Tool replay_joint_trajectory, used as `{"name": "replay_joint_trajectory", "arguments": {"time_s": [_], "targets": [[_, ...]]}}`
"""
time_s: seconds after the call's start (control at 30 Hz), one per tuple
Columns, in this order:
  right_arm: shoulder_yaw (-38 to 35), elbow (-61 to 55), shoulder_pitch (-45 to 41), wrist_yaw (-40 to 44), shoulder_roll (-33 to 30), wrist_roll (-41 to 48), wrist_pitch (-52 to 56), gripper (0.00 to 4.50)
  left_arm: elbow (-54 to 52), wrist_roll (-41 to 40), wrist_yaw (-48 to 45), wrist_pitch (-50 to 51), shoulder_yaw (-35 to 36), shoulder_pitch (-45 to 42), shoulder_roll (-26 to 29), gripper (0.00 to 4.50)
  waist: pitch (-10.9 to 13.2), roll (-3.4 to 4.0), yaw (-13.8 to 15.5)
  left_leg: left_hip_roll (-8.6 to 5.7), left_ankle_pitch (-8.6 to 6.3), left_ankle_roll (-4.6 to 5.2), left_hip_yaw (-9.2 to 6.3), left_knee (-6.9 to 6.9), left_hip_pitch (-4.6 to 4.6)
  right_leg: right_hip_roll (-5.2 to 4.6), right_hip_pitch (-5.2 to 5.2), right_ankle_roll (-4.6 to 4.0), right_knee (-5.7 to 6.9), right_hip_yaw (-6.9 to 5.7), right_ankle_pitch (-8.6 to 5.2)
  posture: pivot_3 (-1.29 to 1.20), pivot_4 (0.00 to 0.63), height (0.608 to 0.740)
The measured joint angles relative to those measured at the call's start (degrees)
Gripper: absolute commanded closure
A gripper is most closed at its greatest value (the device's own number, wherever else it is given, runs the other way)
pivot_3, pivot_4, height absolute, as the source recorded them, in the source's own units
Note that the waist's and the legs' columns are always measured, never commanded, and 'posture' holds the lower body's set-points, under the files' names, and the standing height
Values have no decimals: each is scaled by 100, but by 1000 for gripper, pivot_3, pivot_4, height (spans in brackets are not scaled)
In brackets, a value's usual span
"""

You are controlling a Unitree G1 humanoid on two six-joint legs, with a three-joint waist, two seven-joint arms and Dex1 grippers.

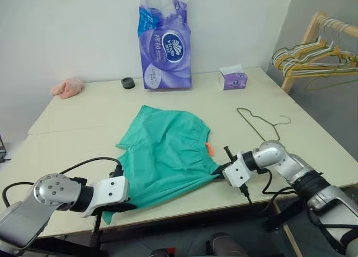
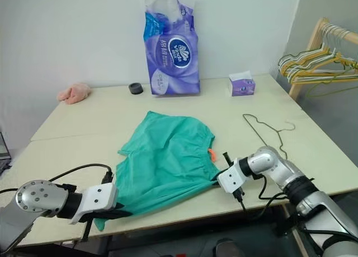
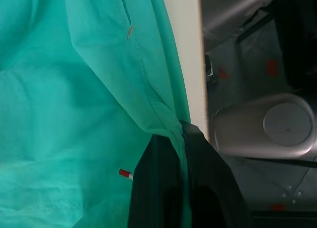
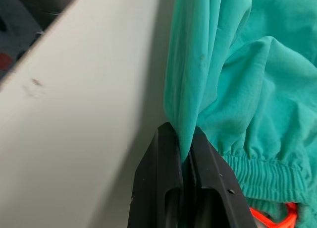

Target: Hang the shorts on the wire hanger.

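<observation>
Right now we have the shorts (image 1: 166, 156) spread on the pale table (image 1: 84, 109), stretched between our two grippers along the near edge. Our left gripper (image 1: 120, 208) is clamped on the near-left corner of the cloth, which droops a little over the table's edge; in the left wrist view the black fingers (image 3: 163, 188) pinch a fold of teal fabric between them. Our right gripper (image 1: 219, 174) is closed on the near-right corner, just below the small orange tag (image 1: 210, 149); in the right wrist view a gathered ridge of cloth rises from between the fingers (image 4: 166, 173), with the elastic waistband beside them.

Both forearms lie low over the table's front edge and angle inward toward each other, each gripper tilted downward.

From that held edge the shorts run away from us and slightly leftward, their long axis going front to back.

Beyond our right gripper, well clear of the cloth, the wire hanger (image 1: 258, 122) lies flat on the table with its hook to the right.
</observation>
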Motion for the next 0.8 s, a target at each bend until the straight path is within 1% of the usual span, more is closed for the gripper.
{"name": "replay_joint_trajectory", "arguments": {"time_s": [0.07, 0.13, 0.2, 0.33, 0.47, 0.67, 0.7, 0.73, 0.8], "targets": [[-7, -381, 193, 167, -150, 124, 393, 4453, -48, -8, 43, 17, -3, 59, -28, 4500, 9, 1, 53, 3, -1, -1, -1, -9, 28, 2, 34, -1, -21, -2, -1, -190, 15, 740], [-15, -717, 325, 320, -281, 222, 767, 4453, -65, -8, 89, 18, -11, 77, -45, 4500, 24, 6, 81, 2, -2, -3, 3, -10, 40, 2, 47, -1, -28, 2, -2, -193, 15, 740], [-17, -1144, 406, 577, -534, 337, 1198, 4453, -73, -8, 101, 9, -56, 64, -133, 4500, 31, 13, 94, 1, -5, -7, 12, -9, 41, 0, 49, 0, -31, 8, -2, -197, 15, 740], [-117, -1685, 513, 815, -790, 471, 1695, 4453, -109, -6, 100, -15, -207, 66, -177, 4500, 41, -3, 92, 3, -8, -12, 11, -9, 48, 1, 53, 1, -32, 6, -2, -205, 17, 740], [-141, -2051, 731, 1004, -880, 693, 2210, 4453, -156, -5, 92, -15, -312, 225, -189, 4500, 62, -7, 86, 4, -9, -15, 13, -9, 49, 0, 54, 1, -32, 7, -3, -205, 17, 740], [-185, -2321, 778, 1059, -877, 771, 2547, 4453, -194, 11, 75, -4, -331, 358, -187, 4500, 94, -24, 88, 5, -11, -17, 13, -9, 50, 1, 53, 1, -32, 6, -3, -203, 18, 740], [-185, -2385, 786, 1106, -879, 809, 2639, 3982, -211, 3, 70, 42, -339, 399, -187, 4036, 99, -28, 89, 5, -11, -18, 13, -9, 50, 1, 53, 1, -33, 6, -3, -201, 18, 740], [-189, -2470, 810, 1181, -918, 824, 2732, 3783, -212, -5, 53, 158, -339, 451, -170, 3856, 102, -29, 90, 5, -13, -21, 13, -9, 49, 1, 53, 3, -33, 6, -5, -201, 18, 740], [-221, -2513, 848, 1282, -1010, 853, 2898, 3092, -184, -27, 4, 359, -338, 497, -128, 3225, 113, -35, 93, 5, -15, -24, 13, -9, 49, 1, 52, 5, -34, 6, -6, -200, 19, 740]]}}
